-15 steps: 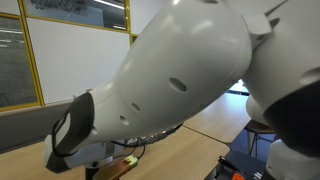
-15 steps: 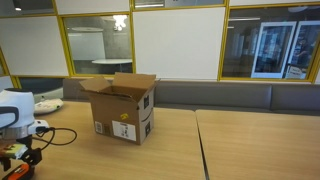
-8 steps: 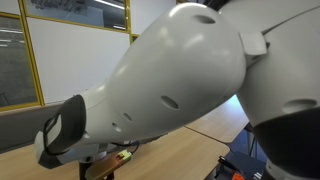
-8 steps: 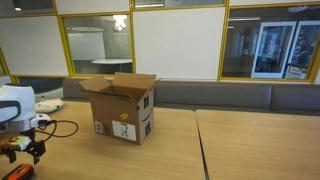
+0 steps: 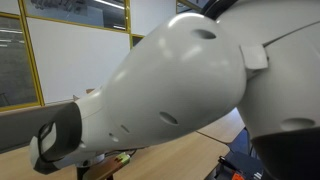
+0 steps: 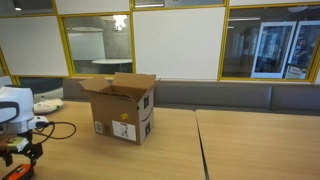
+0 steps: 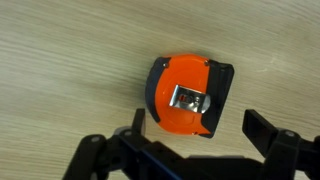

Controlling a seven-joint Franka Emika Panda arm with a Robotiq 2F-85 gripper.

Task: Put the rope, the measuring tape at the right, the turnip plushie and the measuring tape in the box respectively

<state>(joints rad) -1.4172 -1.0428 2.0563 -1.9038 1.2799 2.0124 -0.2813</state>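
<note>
In the wrist view an orange and black measuring tape (image 7: 184, 95) lies on the wooden table with its metal clip facing up. My gripper (image 7: 200, 135) is open just above it, one finger on each side, not touching it. In an exterior view the gripper (image 6: 20, 146) hangs over the table's near left corner, with a bit of orange tape (image 6: 20, 172) below it. The open cardboard box (image 6: 122, 105) stands to its right. A white plush-like thing (image 6: 46, 105) lies behind the arm. A dark cord (image 6: 58, 128) loops beside it; I cannot tell whether it is the rope.
The robot arm (image 5: 160, 90) fills over half of an exterior view, with only a small orange and green object (image 5: 120, 158) visible under it. A second wooden table (image 6: 260, 145) adjoins on the right. A grey bench (image 6: 230, 97) and glass walls run behind.
The arm has shifted slightly over the tape near the table's left corner. The gripper stays open and the tape has not moved.
</note>
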